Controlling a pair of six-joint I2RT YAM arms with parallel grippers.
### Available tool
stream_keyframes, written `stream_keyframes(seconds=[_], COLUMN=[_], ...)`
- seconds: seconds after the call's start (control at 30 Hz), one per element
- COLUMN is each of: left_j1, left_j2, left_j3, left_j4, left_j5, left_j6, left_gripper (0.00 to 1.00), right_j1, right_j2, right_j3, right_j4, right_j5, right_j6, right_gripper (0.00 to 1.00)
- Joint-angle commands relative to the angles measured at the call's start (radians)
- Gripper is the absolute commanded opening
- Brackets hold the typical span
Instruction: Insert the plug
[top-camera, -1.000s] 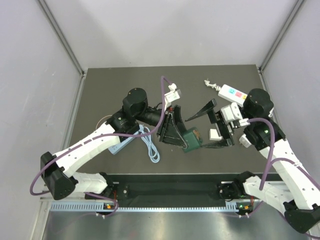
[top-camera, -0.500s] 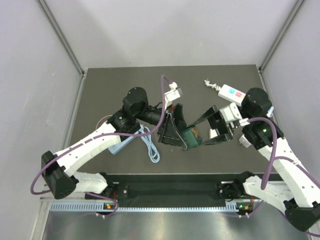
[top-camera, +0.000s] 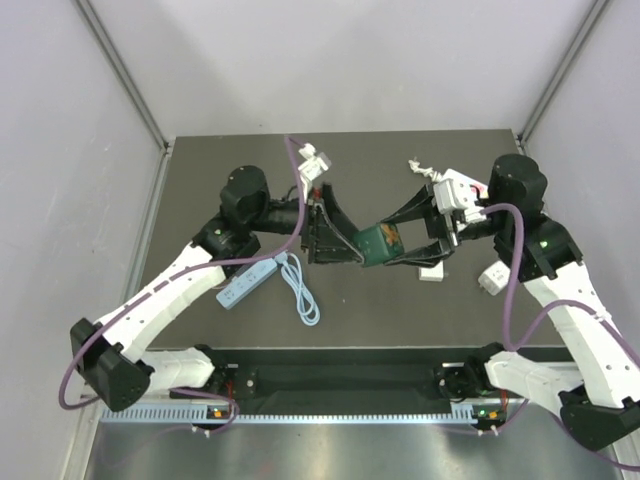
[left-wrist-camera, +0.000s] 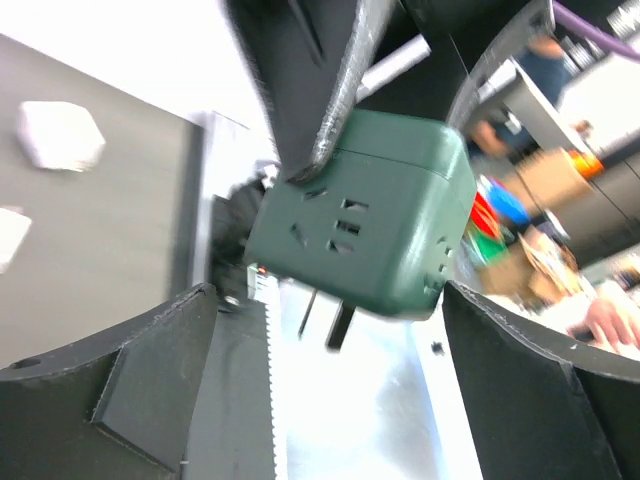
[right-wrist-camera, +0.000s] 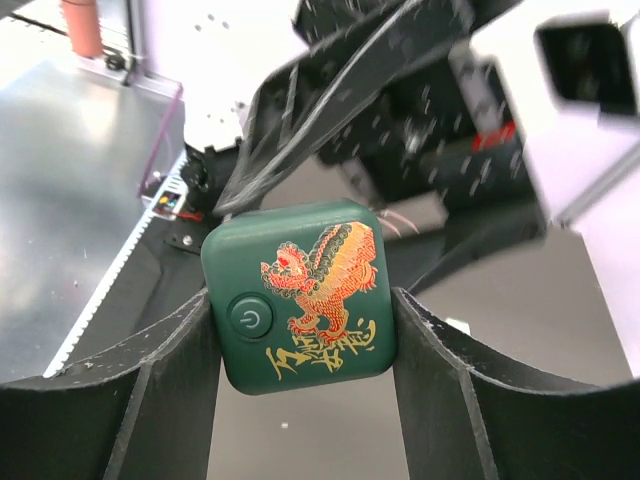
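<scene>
The plug (top-camera: 380, 243) is a dark green cube with a red-and-gold lion print and a power button (right-wrist-camera: 249, 318). It hangs above the middle of the table. My right gripper (top-camera: 386, 250) is shut on it, one finger on each side (right-wrist-camera: 300, 310). The left wrist view shows the plug's socket face (left-wrist-camera: 350, 225) and two dark prongs (left-wrist-camera: 338, 322) pointing down. My left gripper (top-camera: 345, 248) stands open just left of the plug. Its fingers (left-wrist-camera: 150, 370) are wide on both sides of the plug and do not touch it.
A light blue power strip (top-camera: 245, 285) with a coiled pale cable (top-camera: 300, 292) lies at the front left. Two small white adapters (top-camera: 432, 272) (top-camera: 492, 280) lie under my right arm. A white cable end (top-camera: 418, 168) lies at the back right.
My right gripper closed on the green plug and moved it back. My left gripper opened, let go of the plug and drew back to the left.
</scene>
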Motion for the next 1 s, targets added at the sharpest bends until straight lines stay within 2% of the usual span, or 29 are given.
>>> stream_keyframes(seconds=[0.0, 0.03, 0.13, 0.2, 0.23, 0.27, 0.33, 0.43, 0.5, 0.57, 0.67, 0.8, 0.97], left_j1=[0.07, 0.079, 0.108, 0.115, 0.113, 0.115, 0.115, 0.115, 0.115, 0.115, 0.113, 0.111, 0.108], left_j2=[-0.062, -0.066, -0.082, -0.096, -0.102, -0.114, -0.132, -0.172, -0.197, -0.212, -0.234, -0.241, -0.218], left_j3=[0.0, -0.002, -0.012, -0.015, -0.011, -0.011, -0.037, -0.092, -0.132, -0.149, -0.201, -0.252, -0.229], left_j4=[0.004, -0.005, -0.044, -0.099, -0.219, -0.273, -0.352, -0.383, -0.398, -0.415, -0.403, -0.409, -0.433], left_j5=[-0.063, -0.087, -0.126, -0.234, -0.303, -0.486, -0.644, -0.877, -1.012, -1.08, -1.103, -1.068, -1.009], left_j6=[0.025, 0.026, 0.048, 0.109, 0.168, 0.193, 0.252, 0.305, 0.324, 0.336, 0.348, 0.364, 0.396], left_gripper=[0.98, 0.98, 0.98, 0.98, 0.98, 0.98, 0.98, 0.98, 0.98, 0.98, 0.98, 0.98, 0.98], right_j1=[-0.009, -0.009, -0.009, -0.009, -0.009, -0.01, -0.013, -0.039, -0.097, -0.175, -0.261, -0.311, -0.416], right_j2=[0.019, 0.026, 0.046, 0.068, 0.08, 0.095, 0.158, 0.272, 0.363, 0.451, 0.56, 0.683, 0.841], right_j3=[0.106, 0.121, 0.161, 0.187, 0.201, 0.227, 0.253, 0.309, 0.352, 0.388, 0.428, 0.468, 0.561], right_j4=[-0.214, -0.292, -0.362, -0.412, -0.432, -0.457, -0.469, -0.474, -0.452, -0.436, -0.402, -0.36, -0.345], right_j5=[0.075, 0.127, 0.245, 0.388, 0.49, 0.543, 0.709, 0.875, 0.911, 0.913, 0.921, 0.98, 0.902], right_j6=[-0.157, -0.174, -0.187, -0.187, -0.185, -0.181, -0.167, -0.153, -0.122, -0.113, -0.121, -0.226, -0.328], right_gripper=[0.0, 0.0, 0.0, 0.0, 0.0, 0.0, 0.0, 0.0, 0.0, 0.0, 0.0, 0.0, 0.0])
